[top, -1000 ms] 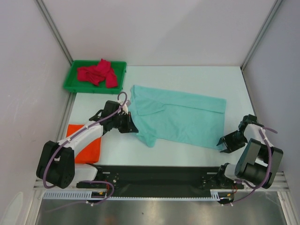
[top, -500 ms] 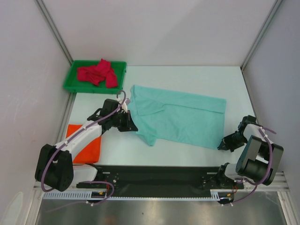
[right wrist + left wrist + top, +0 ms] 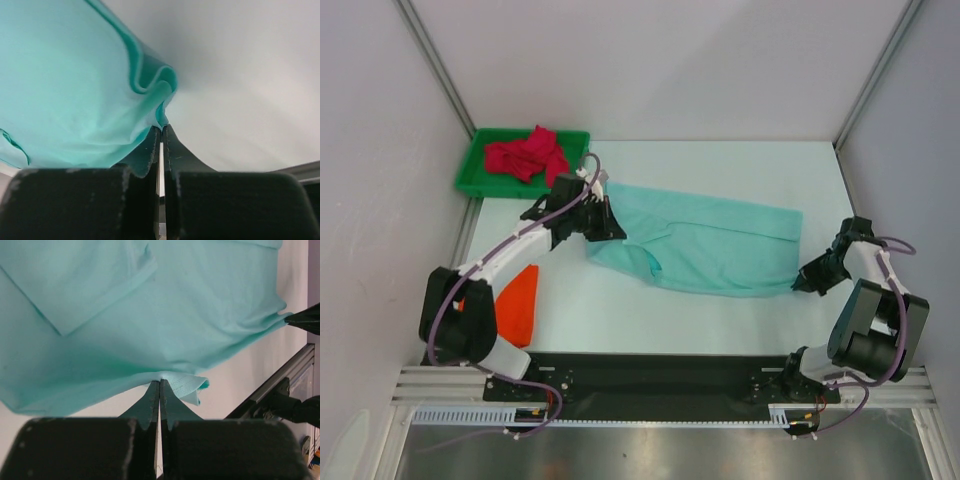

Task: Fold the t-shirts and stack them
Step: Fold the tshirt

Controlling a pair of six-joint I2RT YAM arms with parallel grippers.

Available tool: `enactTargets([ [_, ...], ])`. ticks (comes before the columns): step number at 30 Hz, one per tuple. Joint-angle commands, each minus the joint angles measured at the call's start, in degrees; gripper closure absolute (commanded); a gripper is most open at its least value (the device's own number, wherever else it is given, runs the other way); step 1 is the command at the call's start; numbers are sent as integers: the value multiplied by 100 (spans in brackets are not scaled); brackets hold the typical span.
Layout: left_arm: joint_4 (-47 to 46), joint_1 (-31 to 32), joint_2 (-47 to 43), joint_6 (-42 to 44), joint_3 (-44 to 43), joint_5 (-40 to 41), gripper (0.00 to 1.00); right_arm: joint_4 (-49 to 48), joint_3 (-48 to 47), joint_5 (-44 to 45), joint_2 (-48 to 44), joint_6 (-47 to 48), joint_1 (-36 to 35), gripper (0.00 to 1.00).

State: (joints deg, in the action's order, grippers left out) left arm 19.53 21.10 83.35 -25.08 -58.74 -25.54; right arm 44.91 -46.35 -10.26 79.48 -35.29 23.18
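Pale walls [image 3: 650, 60] enclose a white table [image 3: 720, 165].

mint t-shirt [image 3: 710, 245]: stretched wide at centre, wrinkled; orange t-shirt [image 3: 519, 303]: folded flat, near-left; red t-shirt [image 3: 527, 157]: crumpled in green tray [image 3: 485, 188]

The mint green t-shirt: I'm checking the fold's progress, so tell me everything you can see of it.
The mint green t-shirt is plain, soft, short-sleeved cloth lying left to right across the middle of the white table, one sleeve showing on top. The left gripper is shut on its left near edge, the right gripper on its right near corner; both pinched spots look raised, with wrinkles between them.
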Motion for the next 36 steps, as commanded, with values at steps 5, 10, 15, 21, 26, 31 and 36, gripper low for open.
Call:
enactTargets([
  [5,-266,-194,1015,-67,-1393,93,100,71,-902,-168,770,321,-279,100],
  [10,-344,-457,1525,-181,-2095,-3,100,97,-1376,-222,1165,470,-340,100],
  [15,-274,-519,2140,-225,-2756,-47,100,89,-1824,-371,1684,558,-376,100],
  [21,-230,-616,2607,-304,-3292,-100,100,159,-2405,-336,2263,532,-393,100],
  [26,-292,-721,2870,-401,-3504,-188,99,220,-2791,-310,2589,470,-393,100],
  [31,-362,-818,2959,-471,-3574,-206,100,264,-3108,-354,2853,409,-402,100],
  [36,-380,-906,3099,-471,-3600,-258,100,264,-3354,-468,3143,356,-437,100],
])
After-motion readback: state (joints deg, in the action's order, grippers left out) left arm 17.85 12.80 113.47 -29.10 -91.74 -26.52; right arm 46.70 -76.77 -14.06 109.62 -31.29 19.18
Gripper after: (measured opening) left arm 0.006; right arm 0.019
